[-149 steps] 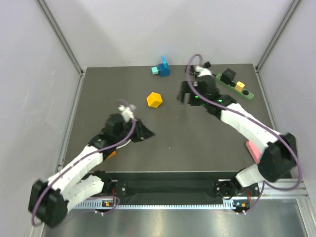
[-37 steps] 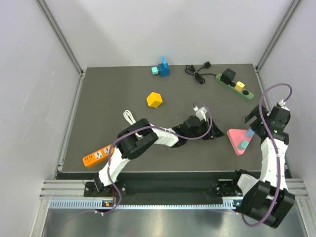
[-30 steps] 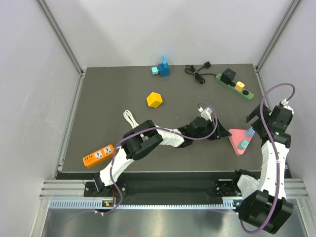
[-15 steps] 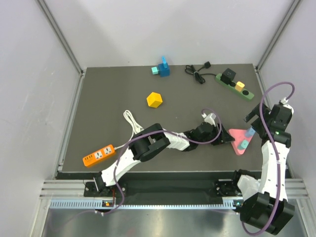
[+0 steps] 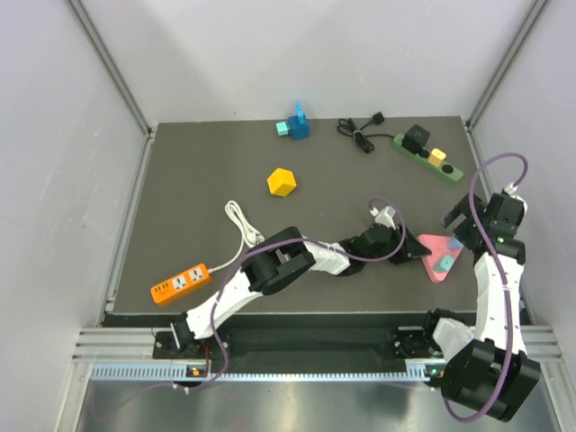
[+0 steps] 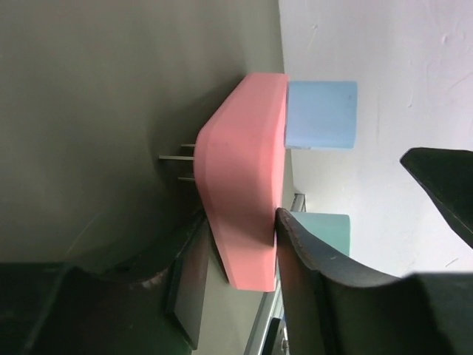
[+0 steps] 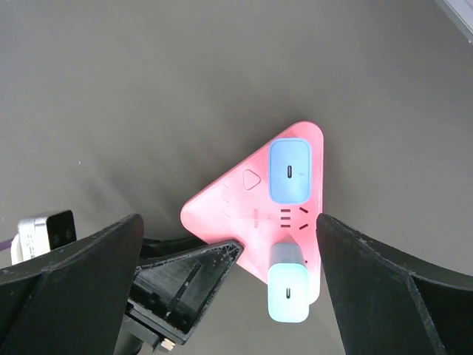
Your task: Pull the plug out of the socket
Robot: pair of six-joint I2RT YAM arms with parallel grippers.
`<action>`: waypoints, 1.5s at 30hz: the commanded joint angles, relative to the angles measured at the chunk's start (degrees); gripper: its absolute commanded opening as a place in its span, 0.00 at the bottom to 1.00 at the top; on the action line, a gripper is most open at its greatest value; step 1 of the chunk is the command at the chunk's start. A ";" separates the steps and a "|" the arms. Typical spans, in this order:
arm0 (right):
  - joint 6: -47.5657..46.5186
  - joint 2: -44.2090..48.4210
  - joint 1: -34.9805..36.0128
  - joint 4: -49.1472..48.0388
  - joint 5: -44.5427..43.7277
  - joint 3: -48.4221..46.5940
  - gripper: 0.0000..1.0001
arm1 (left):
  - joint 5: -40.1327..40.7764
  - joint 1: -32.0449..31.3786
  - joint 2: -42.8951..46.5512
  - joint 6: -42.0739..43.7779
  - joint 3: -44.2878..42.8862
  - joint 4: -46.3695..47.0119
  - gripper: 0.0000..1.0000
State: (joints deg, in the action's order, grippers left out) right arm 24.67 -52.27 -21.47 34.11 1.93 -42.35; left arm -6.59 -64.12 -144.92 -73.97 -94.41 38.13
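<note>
Two robot arms meet over a pink triangular adapter [image 5: 427, 247] lying flat near the right edge of the dark counter, toward its near side. The left gripper [image 6: 244, 222], reached far across the counter, is closed on one corner of the adapter, a finger on each face. The right gripper [image 7: 229, 219] hangs above the same piece with its fingers spread wide, touching nothing. A pale blue plug [image 7: 289, 170] and a teal plug [image 7: 287, 291] sit in the adapter's upper face. The green power strip [image 5: 428, 157] lies at an angle in the far right corner, well apart from both arms, with a black plug [image 5: 415, 139] seated at its far end and one yellow piece [image 5: 437, 156] in another outlet; its black cable [image 5: 358, 135] is coiled just beside it along the far edge. A yellow cube [image 5: 282, 182] rests mid-counter, a blue block [image 5: 295, 124] at the far edge, and an orange power strip [image 5: 180, 282] with a white cable [image 5: 240, 220] near the left front corner.
</note>
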 commanded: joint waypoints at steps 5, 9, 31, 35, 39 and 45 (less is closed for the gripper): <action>0.21 -0.72 0.91 -2.99 -1.23 0.42 1.00 | 1.49 -0.75 -1.07 0.23 -1.31 2.39 0.19; -1.45 -1.25 1.26 -3.08 -0.70 0.69 1.00 | 4.21 -0.57 2.52 2.78 4.74 1.34 0.00; -2.25 -9.51 3.90 -8.88 6.58 5.43 0.82 | 4.83 2.24 11.07 1.64 23.83 3.26 0.00; -2.34 -11.45 3.81 -10.72 7.82 5.87 0.78 | 4.22 2.51 10.89 1.73 24.19 3.00 0.00; -2.43 -11.63 3.90 -12.66 8.78 7.19 0.75 | 3.25 2.51 10.28 1.64 23.57 2.56 0.00; -2.78 -12.32 3.90 -14.07 8.18 8.07 0.68 | 3.69 2.51 9.83 1.55 23.13 0.64 0.00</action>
State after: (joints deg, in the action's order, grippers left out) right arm 22.85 -64.05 -18.37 23.33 10.09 -34.17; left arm -4.23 -62.11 -133.75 -75.33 -72.31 47.31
